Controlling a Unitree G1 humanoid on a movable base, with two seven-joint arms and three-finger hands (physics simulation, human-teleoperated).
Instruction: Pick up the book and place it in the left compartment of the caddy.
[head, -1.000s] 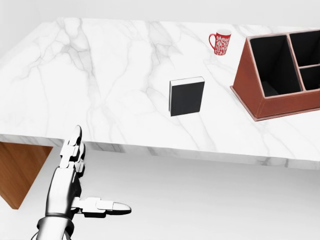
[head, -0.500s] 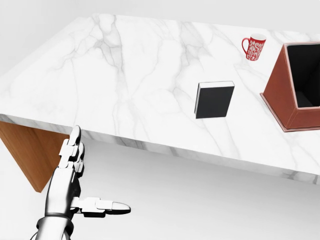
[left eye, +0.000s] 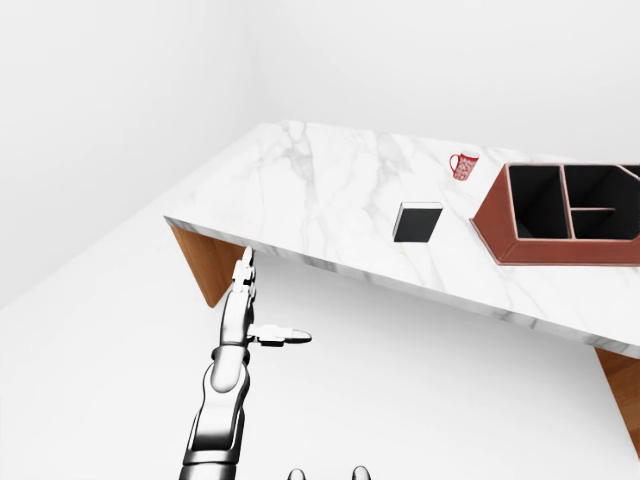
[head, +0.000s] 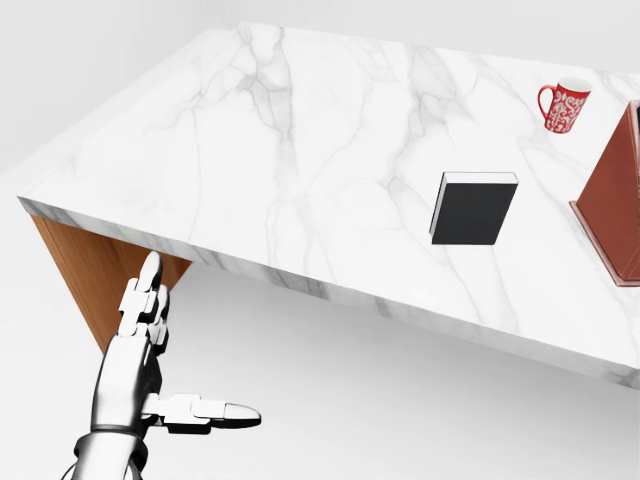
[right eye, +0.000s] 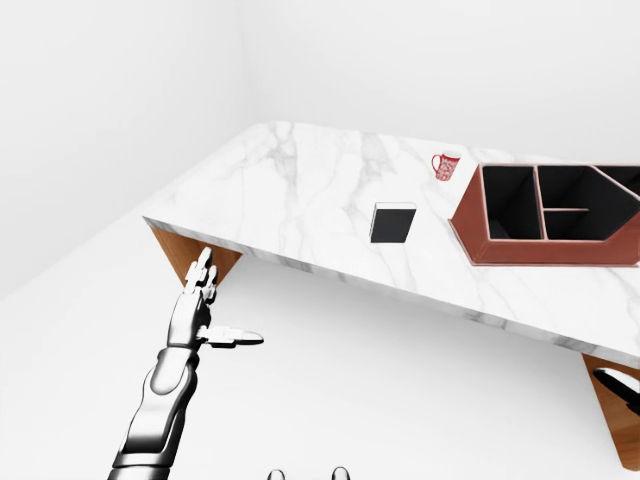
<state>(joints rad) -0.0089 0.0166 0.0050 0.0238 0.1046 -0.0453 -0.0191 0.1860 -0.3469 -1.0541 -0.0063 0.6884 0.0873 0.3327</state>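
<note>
I see the book (head: 473, 208) standing upright on the surface (head: 280, 150), a thin rectangle with a matte black cover and a pale strip of page edges along its top side in the head view. It sits well apart from my left hand (head: 150, 375), which hangs low at the bottom left of the head view, off the surface and below its near edge, nothing in its grip: fingers straight and pointing up, thumb stuck out sideways to the right. That hand is glossy silver metal with white segmented knuckles. To the right of the book in the left-eye view stands the caddy (left eye: 560, 215), a reddish-brown, leather-looking box with sloping outer walls and black-lined compartments split by thin dividers; its left compartment is the long one nearest the book. Above the book in the same view, near the caddy's corner, is a mug (left eye: 463, 165), red with a white pattern, handle to its left. The surface is polished white marble with grey veining on warm wood-toned supports. At the right-eye view's lower right edge a dark shape may be my right hand; I cannot tell how its fingers stand.
</note>
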